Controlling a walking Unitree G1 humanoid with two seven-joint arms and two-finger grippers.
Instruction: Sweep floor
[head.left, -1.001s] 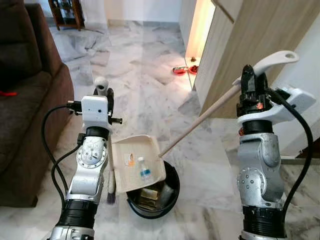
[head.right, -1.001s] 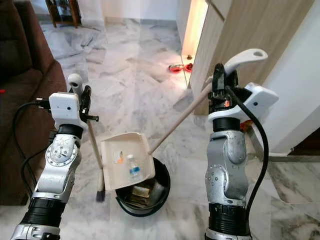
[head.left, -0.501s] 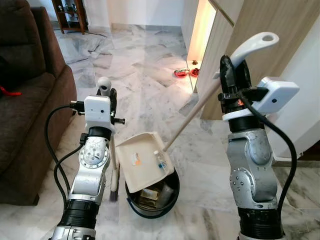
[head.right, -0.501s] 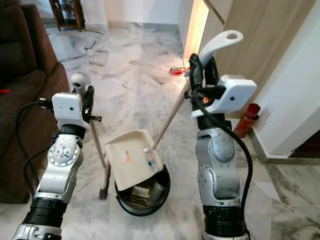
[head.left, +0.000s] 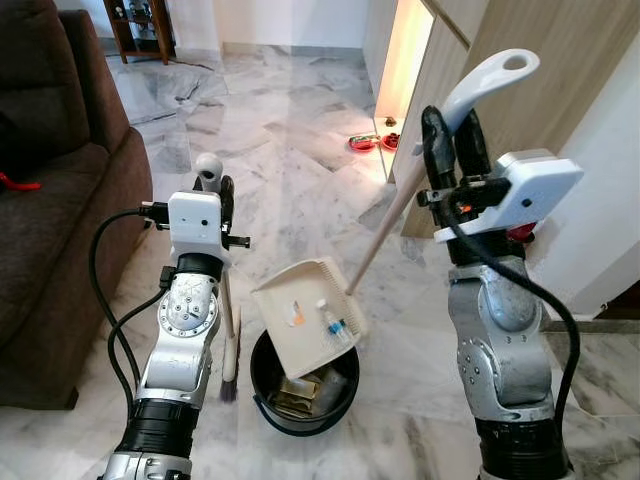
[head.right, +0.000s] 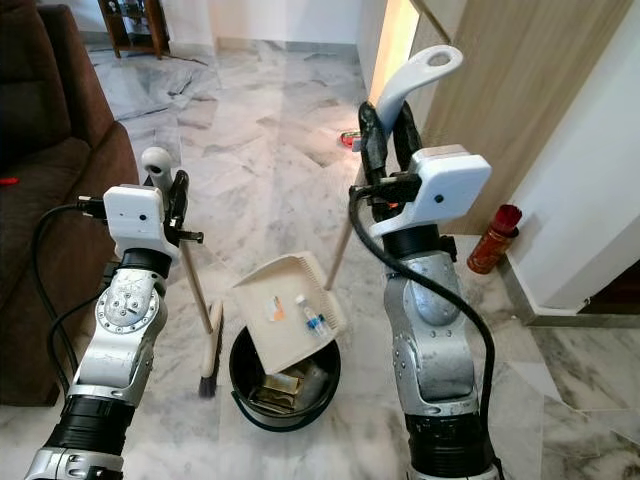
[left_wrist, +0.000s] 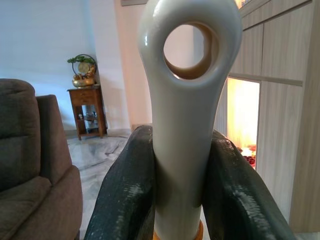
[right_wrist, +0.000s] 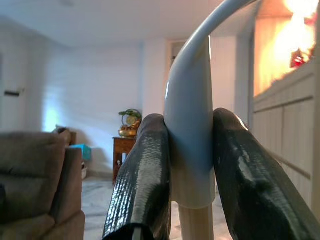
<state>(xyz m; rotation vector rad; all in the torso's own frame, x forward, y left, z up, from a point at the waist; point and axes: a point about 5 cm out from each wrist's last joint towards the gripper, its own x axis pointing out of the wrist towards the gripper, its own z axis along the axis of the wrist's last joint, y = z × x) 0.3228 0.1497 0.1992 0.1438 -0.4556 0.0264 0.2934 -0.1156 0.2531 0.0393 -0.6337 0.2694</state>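
With my right gripper (head.left: 447, 140) clamped on the dustpan (head.left: 309, 317) handle, pan tilted over the black bin (head.left: 305, 385), and my left gripper (head.left: 212, 195) clamped on the broom (head.left: 228, 340), sweeping looks done; litter remains to tip in.

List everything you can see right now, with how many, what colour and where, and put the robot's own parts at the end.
dustpan: one, cream, tilted over the bin, on a long wooden handle with a white grip
small bottle: one, clear with blue label, lying in the dustpan
orange scrap: one, in the dustpan
bin: one, black, on the floor under the dustpan, rubbish inside
broom: one, wooden stick, dark bristles on the floor left of the bin
sofa: one, brown, far left
bowls: two, red, by the lit cabinet
red can: one, by the white wall
left claw: shut on the broom's grip
right claw: shut on the dustpan's grip
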